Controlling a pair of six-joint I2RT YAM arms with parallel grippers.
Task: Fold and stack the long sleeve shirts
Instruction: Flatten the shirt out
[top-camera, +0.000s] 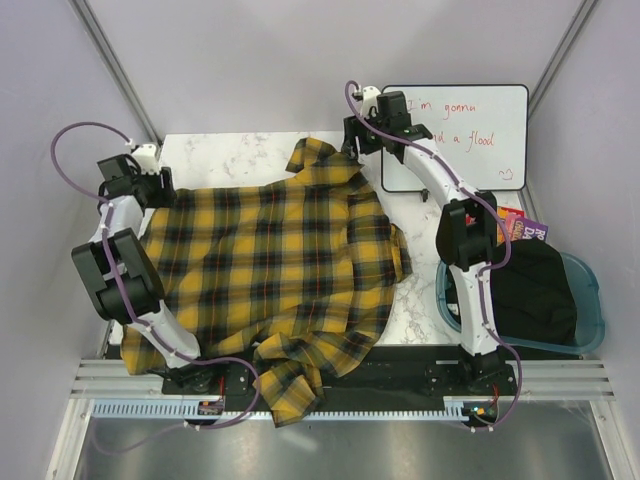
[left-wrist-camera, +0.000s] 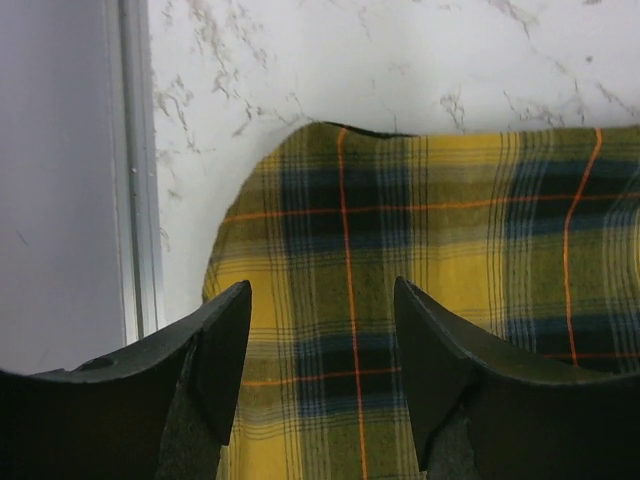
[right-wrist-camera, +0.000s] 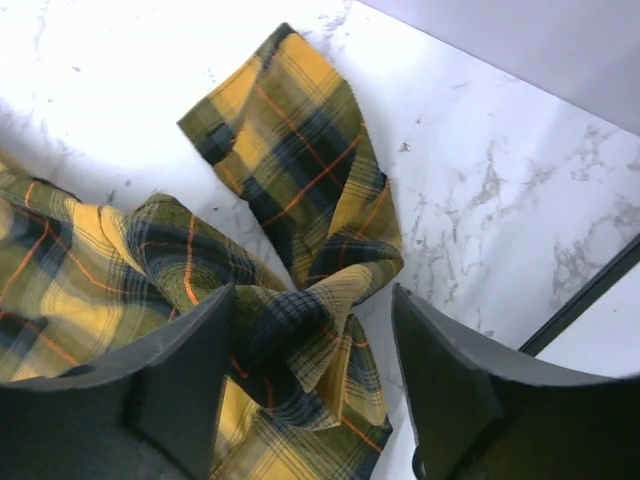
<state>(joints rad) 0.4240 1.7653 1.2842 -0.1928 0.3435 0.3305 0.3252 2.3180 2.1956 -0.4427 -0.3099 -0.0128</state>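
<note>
Shirt (top-camera: 280, 260): yellow/black plaid w/ thin red lines, spread mostly flat across the marble table (top-camera: 240, 150), filling the middle from the L side to just right of centre. Front part is rumpled. One sleeve (top-camera: 290, 390) hangs bunched over the near edge betw. the two arm bases. Near-left corner of the cloth also droops off the edge beside the L arm. At the far side a narrow flap (right-wrist-camera: 290, 150) sticks out onto bare marble; collar or cuff, can't tell. The cloth under it is twisted into a small heap.

L gripper (left-wrist-camera: 320, 290): over the far-left corner of the shirt, fingers spread apart, nothing between them. Plaid lies flat below, its rounded edge just ahead of the fingertips, bare marble beyond. A metal rail (left-wrist-camera: 140, 200) runs along the table's left side.

R gripper (right-wrist-camera: 312, 300): above the twisted heap at the far-right of the shirt, jaws wide, not pinching anything. Cloth sits below the gap; whether the fingers touch it, can't tell.

Further out: whiteboard (top-camera: 480, 165) w/ red handwriting is propped up at the far right, just beside the R arm's forearm. Blue bin (top-camera: 595, 320) at the near right, on the marble, holding a black cloth (top-camera: 535, 290). A colourful packet (top-camera: 520, 225) sits at the bin's far rim, partly hidden by the R arm.
</note>
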